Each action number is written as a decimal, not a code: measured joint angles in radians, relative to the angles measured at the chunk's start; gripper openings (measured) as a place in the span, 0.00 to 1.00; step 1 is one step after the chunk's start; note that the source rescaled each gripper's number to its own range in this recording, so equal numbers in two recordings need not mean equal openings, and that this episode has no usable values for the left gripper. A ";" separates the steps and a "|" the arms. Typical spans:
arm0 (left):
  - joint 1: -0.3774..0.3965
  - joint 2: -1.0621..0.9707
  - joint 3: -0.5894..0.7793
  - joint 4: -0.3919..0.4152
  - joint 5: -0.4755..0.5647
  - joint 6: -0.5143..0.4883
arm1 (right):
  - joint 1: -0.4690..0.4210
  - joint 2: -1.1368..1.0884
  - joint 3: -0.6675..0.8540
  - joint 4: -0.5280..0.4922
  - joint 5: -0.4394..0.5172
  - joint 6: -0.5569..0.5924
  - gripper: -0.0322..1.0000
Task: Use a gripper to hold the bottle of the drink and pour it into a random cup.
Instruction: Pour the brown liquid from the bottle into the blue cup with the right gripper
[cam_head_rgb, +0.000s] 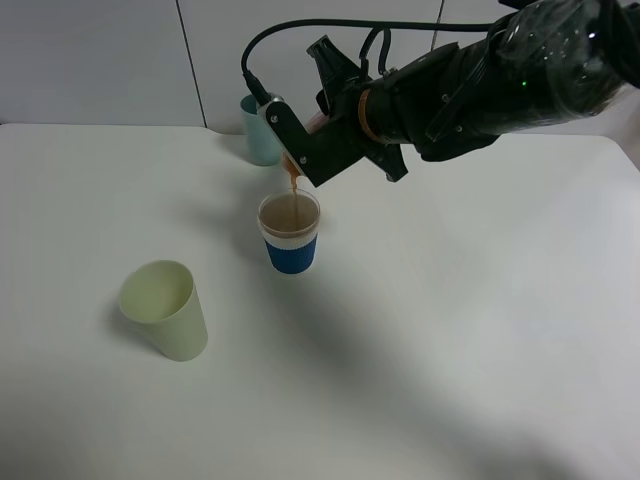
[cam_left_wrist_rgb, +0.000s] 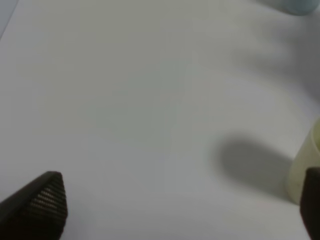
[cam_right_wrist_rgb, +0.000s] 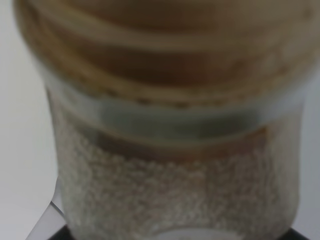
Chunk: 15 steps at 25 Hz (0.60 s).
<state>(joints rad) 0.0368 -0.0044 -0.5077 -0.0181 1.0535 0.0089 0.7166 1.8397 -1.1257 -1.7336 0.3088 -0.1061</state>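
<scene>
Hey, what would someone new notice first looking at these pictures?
The right gripper tilts the bottle above mid-table, a brown stream falling into the blue-sleeved cup. A pale green cup stands front left, a teal cup behind the pour.

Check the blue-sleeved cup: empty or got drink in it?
Partly filled. Brown drink shows inside the cup, and a stream falls from the tipped bottle above.

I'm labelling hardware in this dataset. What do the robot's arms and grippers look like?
The right arm is thick and black, glossy farther back as if wrapped in clear film, with an orange band at the wrist and black cables looping above. The right gripper is a black two-fingered claw. The left gripper has black fingers with ribbed pads.
</scene>
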 joint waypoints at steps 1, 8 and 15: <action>0.000 0.000 0.000 0.000 0.000 0.000 | 0.000 0.000 0.000 0.000 0.000 0.000 0.03; 0.000 0.000 0.000 0.000 0.000 0.000 | 0.008 0.000 0.000 0.000 0.002 0.000 0.03; 0.000 0.000 0.000 0.000 0.000 0.000 | 0.018 0.000 0.000 0.000 0.014 -0.001 0.03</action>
<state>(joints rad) 0.0368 -0.0044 -0.5077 -0.0181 1.0535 0.0089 0.7349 1.8397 -1.1257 -1.7336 0.3224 -0.1072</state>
